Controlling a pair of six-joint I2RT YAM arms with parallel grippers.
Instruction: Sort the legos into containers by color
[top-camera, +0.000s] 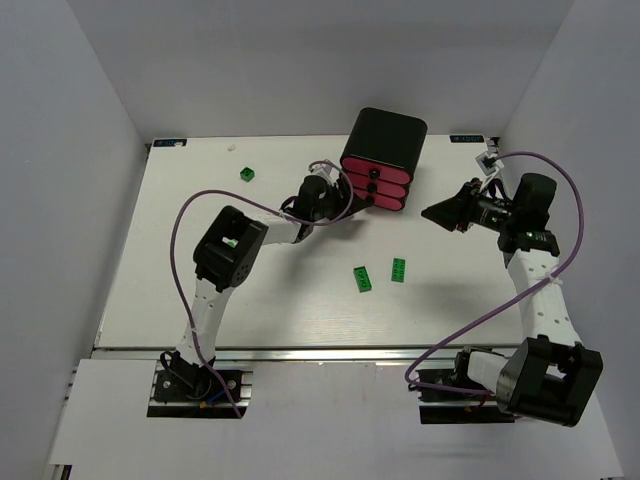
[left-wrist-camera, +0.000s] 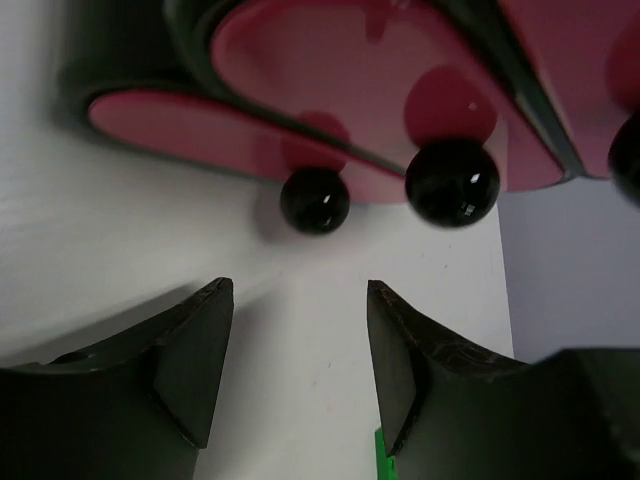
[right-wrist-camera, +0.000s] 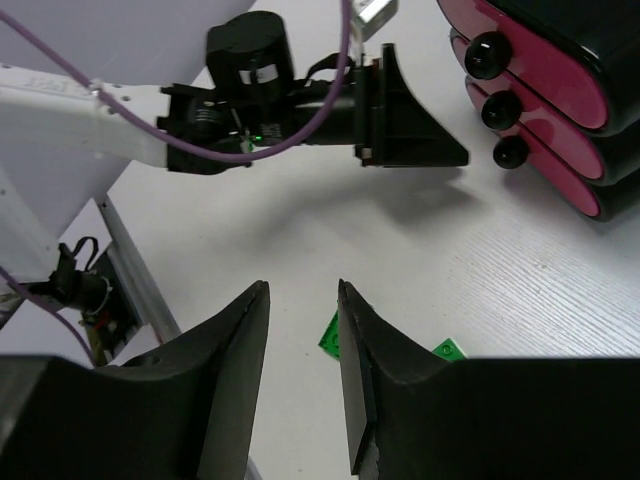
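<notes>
You have one glossy black cabinet (top-camera: 390, 138) with rounded corners at the far side of the white table (top-camera: 300, 310). It holds three magenta-pink drawers (top-camera: 378, 182) stacked one above another. Each drawer front is a smooth rounded oval and carries one small shiny black ball knob (right-wrist-camera: 489, 54), so there are three knobs in all. All three fronts look closed. Four green legos show, one partly hidden by your left arm, all hard studded plastic. Two are flat rectangular bricks lying near each other on open table in front of the cabinet, one (top-camera: 362, 279) turned at a slant and the other (top-camera: 399, 270) just to its right. The third is a small cube (top-camera: 247, 174), which sits alone well off to the left of the cabinet near the far edge. Your left gripper (left-wrist-camera: 300, 345) points at the drawer fronts. Its two matte black wedge-shaped fingers (left-wrist-camera: 195, 360) are spread moderately with nothing between them. The lowest knob (left-wrist-camera: 315, 200) lies just ahead of the gap and nothing touches it. Your right gripper (right-wrist-camera: 303, 350) hovers to the right of the cabinet, above the table. Its fingers (right-wrist-camera: 365, 380) are parted only narrowly and hold nothing. Two thin purple cables (top-camera: 176, 235) loop along the arms, one on each.
</notes>
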